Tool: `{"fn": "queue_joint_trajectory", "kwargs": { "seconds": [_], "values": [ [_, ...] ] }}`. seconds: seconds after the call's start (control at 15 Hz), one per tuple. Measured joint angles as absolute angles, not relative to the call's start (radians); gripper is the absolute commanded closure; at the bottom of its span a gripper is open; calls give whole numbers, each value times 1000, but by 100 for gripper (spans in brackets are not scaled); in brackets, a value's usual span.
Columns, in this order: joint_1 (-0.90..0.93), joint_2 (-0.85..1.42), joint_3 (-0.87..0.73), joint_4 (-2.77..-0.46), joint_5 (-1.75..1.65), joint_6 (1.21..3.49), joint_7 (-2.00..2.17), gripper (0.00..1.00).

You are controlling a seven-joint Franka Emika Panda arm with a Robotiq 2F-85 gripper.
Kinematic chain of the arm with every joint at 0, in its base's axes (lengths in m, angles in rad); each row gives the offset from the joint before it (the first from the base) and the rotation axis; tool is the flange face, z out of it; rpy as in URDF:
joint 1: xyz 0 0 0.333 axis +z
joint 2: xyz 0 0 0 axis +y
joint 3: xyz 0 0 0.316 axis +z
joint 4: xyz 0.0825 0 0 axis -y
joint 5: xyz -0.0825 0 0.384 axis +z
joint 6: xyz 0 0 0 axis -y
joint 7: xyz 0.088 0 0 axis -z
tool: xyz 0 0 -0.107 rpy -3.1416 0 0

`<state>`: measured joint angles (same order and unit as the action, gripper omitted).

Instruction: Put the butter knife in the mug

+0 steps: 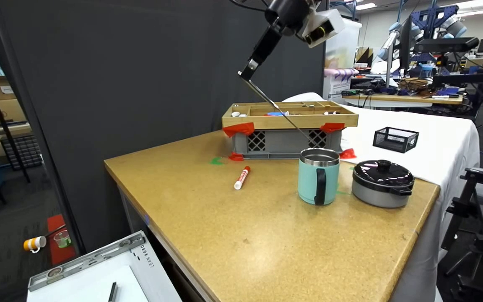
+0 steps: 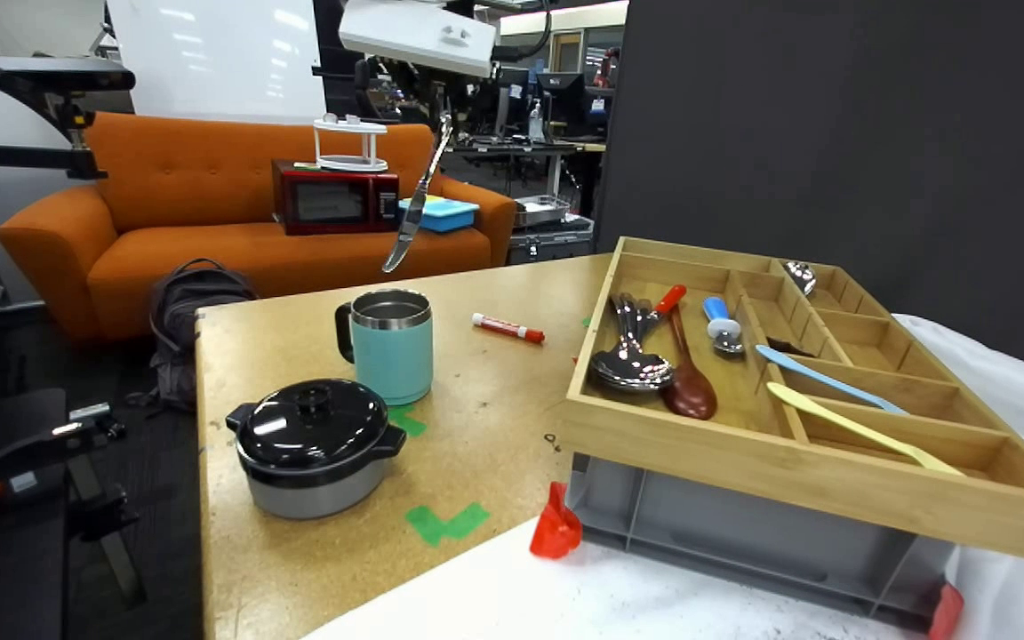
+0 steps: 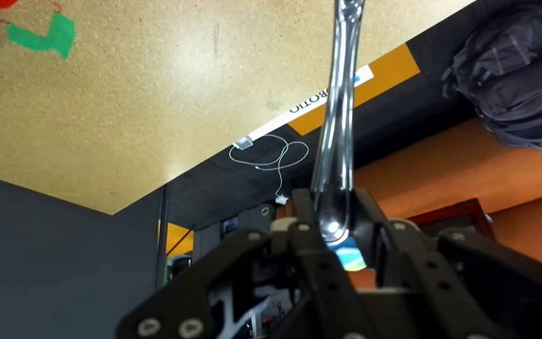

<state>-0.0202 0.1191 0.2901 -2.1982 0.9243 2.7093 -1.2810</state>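
Between the jaws, clamped on its rounded handle end, slants the butter knife (image 3: 340, 113), slim, glossy and silvery, blade tip lowest. Just below, in both exterior views, stands the teal mug (image 2: 394, 356) on the desk (image 2: 494, 418); well beyond sits an orange sofa (image 2: 236, 187).

Ceiling lights (image 1: 366, 6): shining at upper right in exterior view. Whiteboard (image 2: 214, 58): mirroring bright streaks. Tabletop (image 1: 262, 235): lying brightly lit, carrying soft glare, also in wrist view. White cloth (image 1: 438, 138): glowing near-white. Pot lid (image 1: 382, 173): returning sharp highlights in both exterior views. Butter knife (image 3: 337, 117): glinting along handle in wrist view. Dark partition (image 1: 149, 79): reading dim. Gripper (image 3: 333, 202): blurring softly in wrist-view foreground.
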Motion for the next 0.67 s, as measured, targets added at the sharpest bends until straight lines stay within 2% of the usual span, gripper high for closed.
{"fn": "queue_joint_trajectory", "kwargs": {
  "seconds": [0.67],
  "values": [
    [-47, 101, 265, -2270, 1332, 2748, -1661, 94]
  ]
}}
